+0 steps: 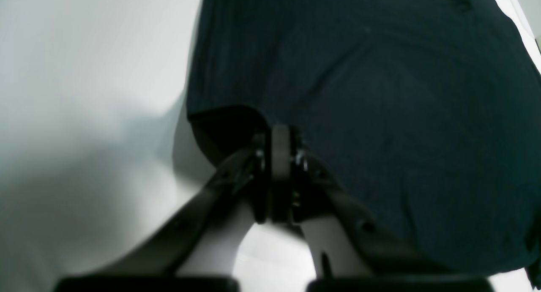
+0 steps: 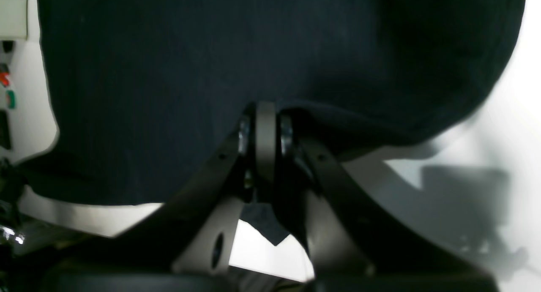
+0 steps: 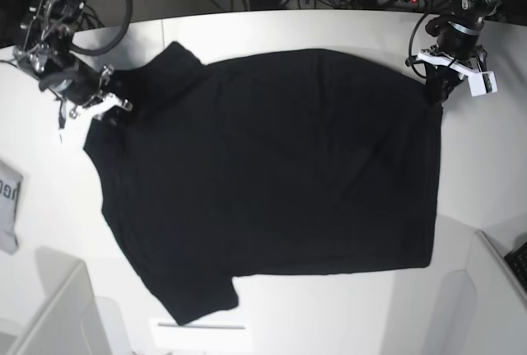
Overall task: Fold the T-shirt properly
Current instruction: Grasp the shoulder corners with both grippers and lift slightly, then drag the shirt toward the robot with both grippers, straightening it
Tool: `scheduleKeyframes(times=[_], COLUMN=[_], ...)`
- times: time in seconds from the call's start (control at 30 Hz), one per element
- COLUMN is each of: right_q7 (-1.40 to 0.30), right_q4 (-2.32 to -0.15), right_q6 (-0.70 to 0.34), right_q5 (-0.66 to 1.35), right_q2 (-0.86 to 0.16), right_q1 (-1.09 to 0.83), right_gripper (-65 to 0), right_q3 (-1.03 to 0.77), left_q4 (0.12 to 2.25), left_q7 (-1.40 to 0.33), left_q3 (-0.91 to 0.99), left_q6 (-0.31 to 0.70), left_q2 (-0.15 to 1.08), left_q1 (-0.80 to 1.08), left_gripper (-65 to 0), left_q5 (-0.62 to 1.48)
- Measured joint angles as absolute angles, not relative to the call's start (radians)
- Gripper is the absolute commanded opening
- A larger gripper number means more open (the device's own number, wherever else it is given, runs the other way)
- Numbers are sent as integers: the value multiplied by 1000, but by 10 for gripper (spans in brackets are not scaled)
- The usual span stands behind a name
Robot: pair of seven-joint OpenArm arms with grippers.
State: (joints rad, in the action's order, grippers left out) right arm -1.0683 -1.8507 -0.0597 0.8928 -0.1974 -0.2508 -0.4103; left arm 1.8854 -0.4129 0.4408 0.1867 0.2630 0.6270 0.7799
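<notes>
On the white table [image 3: 272, 30], black T-shirt [image 3: 272, 165] lies partly spread, its far edge held up by both grippers, plain side up, sleeves toward the base view's left. Right gripper [image 2: 265, 114] clamped on the shirt's edge near a shoulder; left gripper [image 1: 280, 135] pinched shut on the hem corner at the far end. Risk, as judged: thin bites on cloth. An uneven lift could slip one corner free, or drag the shirt and bunch it, skewing the fold.

no legible text, grey cloth item [image 3: 8, 203] lettering unreadable
</notes>
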Motion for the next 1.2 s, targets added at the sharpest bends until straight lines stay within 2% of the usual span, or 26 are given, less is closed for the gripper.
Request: scheduleKeyframes(times=[0.17, 0.33, 0.73, 1.2], right_q7=[-1085, -1086, -1077, -1082], right_q4=[-1752, -1689, -1521, -1452], right_q6=[-59, -59, -59, -59], right_q5=[887, 890, 886, 887], right_q2=[-199, -199, -251, -257], right_q1=[-179, -128, 3, 89], right_gripper=[-650, -650, -650, -650], right_q3=[-406, -403, -400, -399], left_q4=[1883, 1882, 1853, 1802], left_q7=[-642, -770, -777, -782], left_q3=[515, 614, 624, 659], left_q6=[188, 190, 187, 187], left_q2=[196, 150, 153, 147], left_q1=[523, 436, 410, 377], left_gripper=[-650, -650, -650, -650], left_q5=[781, 765, 769, 769])
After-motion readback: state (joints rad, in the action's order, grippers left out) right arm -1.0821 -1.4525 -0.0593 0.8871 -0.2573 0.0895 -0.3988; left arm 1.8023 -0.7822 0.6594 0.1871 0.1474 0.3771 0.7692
